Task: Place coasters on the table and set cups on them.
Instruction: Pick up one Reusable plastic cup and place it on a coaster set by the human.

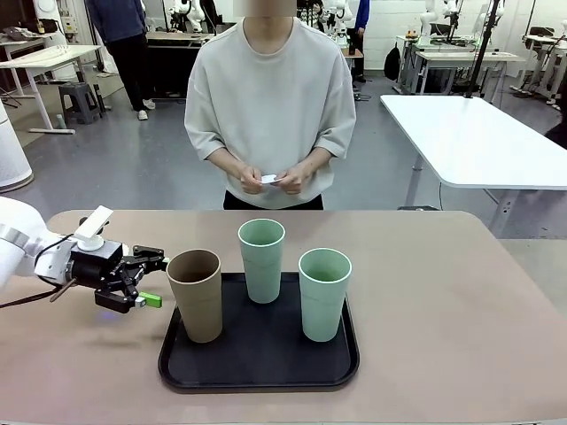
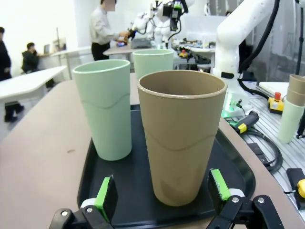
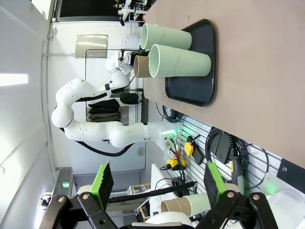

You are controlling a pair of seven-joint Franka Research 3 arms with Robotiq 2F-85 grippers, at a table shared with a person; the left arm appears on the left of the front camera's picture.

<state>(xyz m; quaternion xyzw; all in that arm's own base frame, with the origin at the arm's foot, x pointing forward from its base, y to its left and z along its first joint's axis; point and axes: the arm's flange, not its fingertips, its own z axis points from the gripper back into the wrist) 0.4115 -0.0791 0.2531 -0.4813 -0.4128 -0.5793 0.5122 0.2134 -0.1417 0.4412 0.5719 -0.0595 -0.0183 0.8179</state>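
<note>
- Cups are standing upright, all three on the black tray point(image 1: 257, 370), which is lying on the beige-pink table point(image 1: 425, 310) near the robot's edge.
- The tan-brown cup point(image 1: 195, 294) is occupying the tray's left front part; one mint green cup point(image 1: 262, 259) is standing towards the back middle, and the other mint green cup point(image 1: 324, 294) is sitting at the right.
- The left gripper point(image 1: 152, 281) is reaching in from the left, low over the table, with its jaws spread wide and pointing at the tan-brown cup.
- In the left wrist view, the left gripper point(image 2: 162, 188) is framing the base of the tan-brown cup point(image 2: 183, 138) between its green pads point(image 2: 106, 193), with a gap showing on each side, so it is gripping nothing.
- The right gripper point(image 3: 158, 183) is hanging well away from the tray point(image 3: 200, 90), its jaws standing wide apart with nothing between the pads.
- The person at the far side is holding both hands point(image 1: 270, 180) together at the waist, pinching a small white piece point(image 1: 268, 179); it is too small to make out further.
</note>
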